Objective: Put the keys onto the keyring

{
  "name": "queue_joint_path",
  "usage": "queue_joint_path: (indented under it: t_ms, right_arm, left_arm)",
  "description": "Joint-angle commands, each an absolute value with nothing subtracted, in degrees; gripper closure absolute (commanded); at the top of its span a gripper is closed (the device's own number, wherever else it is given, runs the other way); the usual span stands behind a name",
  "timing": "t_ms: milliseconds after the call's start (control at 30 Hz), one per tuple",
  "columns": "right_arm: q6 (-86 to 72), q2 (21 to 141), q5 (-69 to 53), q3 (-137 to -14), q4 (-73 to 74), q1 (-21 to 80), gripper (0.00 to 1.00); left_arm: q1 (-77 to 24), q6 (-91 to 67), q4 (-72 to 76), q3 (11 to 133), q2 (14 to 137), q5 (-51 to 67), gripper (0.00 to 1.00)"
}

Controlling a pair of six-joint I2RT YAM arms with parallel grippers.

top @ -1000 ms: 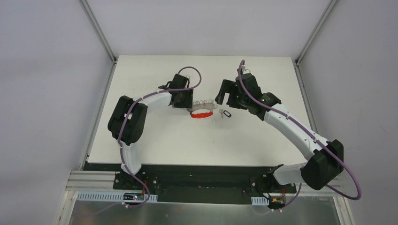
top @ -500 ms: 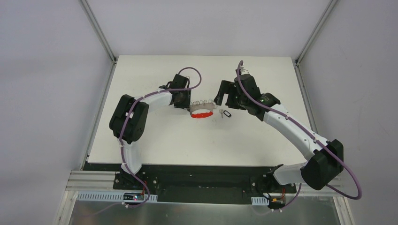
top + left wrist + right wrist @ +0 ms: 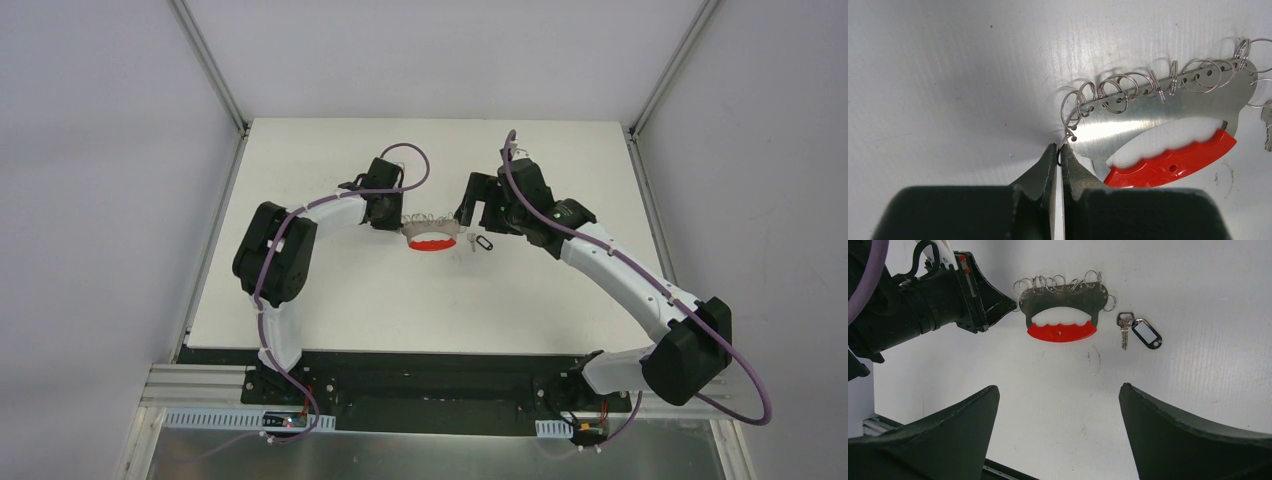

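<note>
Left tool, closed, tips nipping a wire loop at the left end of the keyring; right tool, jaws wide, hovering apart; keys flat on the white surface, just right of the keyring.

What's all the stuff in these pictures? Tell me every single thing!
table: one, white, under everything.
keyring: one, silver plate with a red curved grip and many wire loops, middle of the table.
keys: small silver bunch, number unclear, flat on the table beside the keyring, on the right arm's side.
tag: one, black oval with a white window, joined to the keys.
cables: two, purple, running along the arms.
arms: two, white and black, reaching in from the near edge.
left hand: one, black, shut, pinching a wire loop at the keyring's end.
right hand: one, black, open, above the table, empty.
</note>
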State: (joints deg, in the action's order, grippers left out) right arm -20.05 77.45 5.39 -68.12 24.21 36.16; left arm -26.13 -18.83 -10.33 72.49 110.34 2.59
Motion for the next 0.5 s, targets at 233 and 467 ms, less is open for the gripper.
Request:
queue_joint_path:
  t_ms: [233,467]
  right_arm:
    - [-18.46,73.31,3.86,-68.91,26.46,37.45,0.07]
    - [-14.32,70.33,2.49,-70.2,30.27,40.59,0.11]
  left_arm:
    - [-25.8,-13.08,-7.91,67.06,95.66,14.02,1.0]
    - [-26.08,-7.81,-8.22,65.22,85.76,27.05,1.0]
